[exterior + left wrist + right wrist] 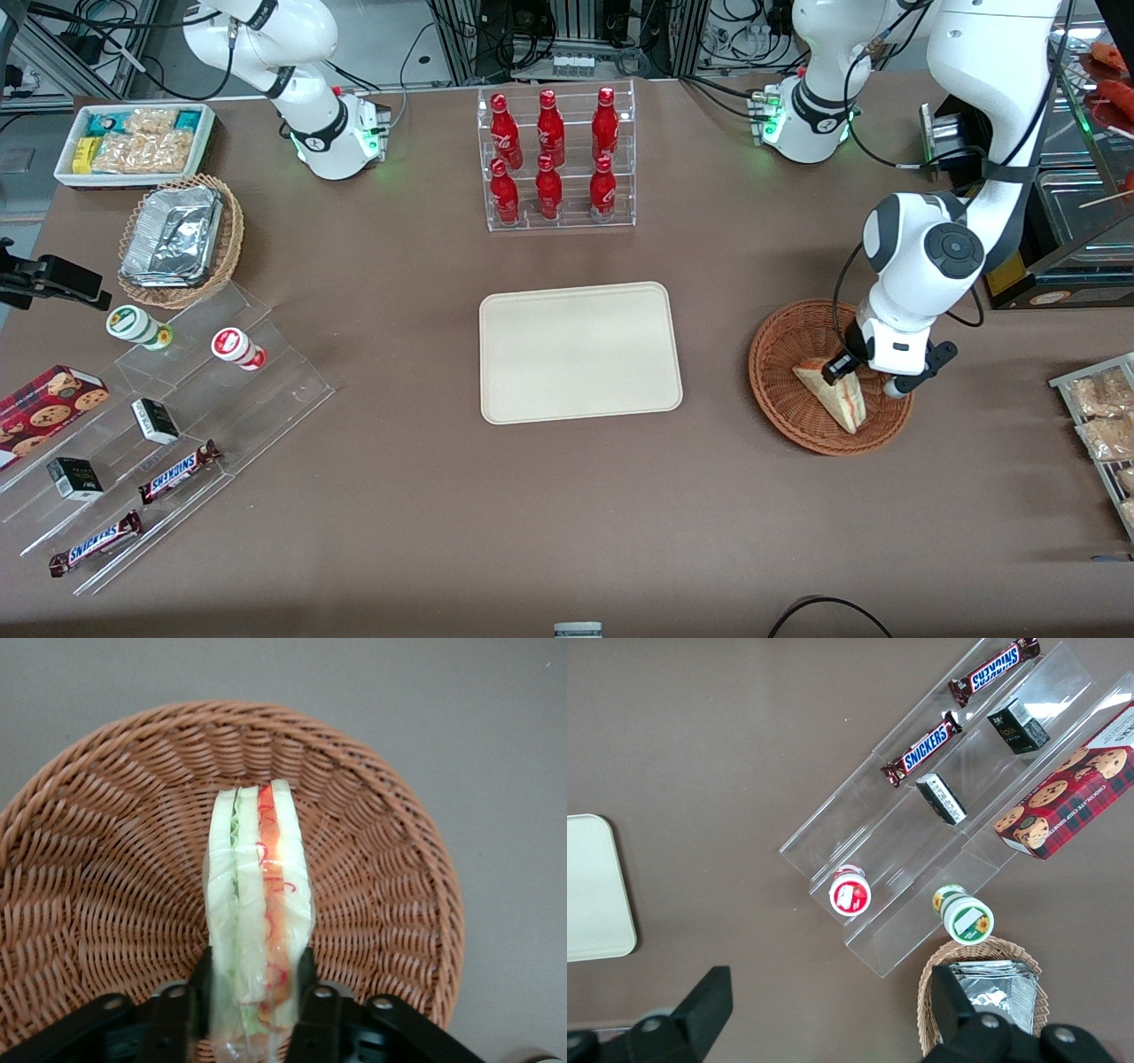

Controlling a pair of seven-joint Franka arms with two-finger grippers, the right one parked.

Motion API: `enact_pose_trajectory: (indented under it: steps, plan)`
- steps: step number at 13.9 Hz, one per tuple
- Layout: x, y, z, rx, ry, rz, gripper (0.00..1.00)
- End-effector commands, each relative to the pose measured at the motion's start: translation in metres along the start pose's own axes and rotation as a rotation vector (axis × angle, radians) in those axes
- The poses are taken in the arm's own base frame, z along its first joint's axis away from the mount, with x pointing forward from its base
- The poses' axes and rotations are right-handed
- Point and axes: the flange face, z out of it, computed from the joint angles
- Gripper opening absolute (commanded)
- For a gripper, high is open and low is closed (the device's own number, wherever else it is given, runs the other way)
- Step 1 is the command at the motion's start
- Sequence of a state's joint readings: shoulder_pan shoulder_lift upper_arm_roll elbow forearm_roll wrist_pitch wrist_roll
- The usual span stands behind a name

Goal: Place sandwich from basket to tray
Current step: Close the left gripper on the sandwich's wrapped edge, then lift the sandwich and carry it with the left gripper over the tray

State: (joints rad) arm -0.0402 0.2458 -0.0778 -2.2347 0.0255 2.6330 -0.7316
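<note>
The clear-wrapped sandwich is in the reddish-brown wicker basket, standing on edge so its red and green filling shows. My left gripper is down in the basket, shut on the sandwich, with one black finger pressed to each bread face. Whether the wedge rests on the weave or hangs just above it, I cannot tell. The cream-beige tray lies bare at mid-table, beside the basket toward the parked arm's end.
A clear rack of red bottles stands farther from the front camera than the tray. Toward the parked arm's end are a tan basket of foil trays, a white snack box and acrylic steps with Snickers bars. Snack packets lie at the working arm's end.
</note>
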Motion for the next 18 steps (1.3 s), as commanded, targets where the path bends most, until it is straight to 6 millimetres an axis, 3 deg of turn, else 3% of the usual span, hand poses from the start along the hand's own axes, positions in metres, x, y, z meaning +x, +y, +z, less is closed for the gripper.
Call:
enact_pose_trajectory:
  steps: [1, 3, 6, 9, 11, 15, 16, 18]
  plan:
    - [0.012, 0.011, -0.022, 0.021, -0.002, -0.001, 0.0]
    - [0.023, 0.022, -0.065, 0.071, -0.046, 0.004, 0.0]
    - [0.019, 0.076, -0.139, 0.091, -0.09, 0.055, 0.0]
    - [-0.011, 0.136, -0.194, 0.066, -0.118, 0.151, 0.0]
    - [-0.046, 0.172, -0.206, 0.03, -0.128, 0.204, 0.0]
    - [-0.115, 0.237, -0.202, -0.005, -0.159, 0.265, 0.0]
    - [-0.143, 0.255, -0.194, -0.002, -0.16, 0.328, 0.0]
    - [-0.175, 0.285, -0.176, -0.003, -0.177, 0.376, 0.0]
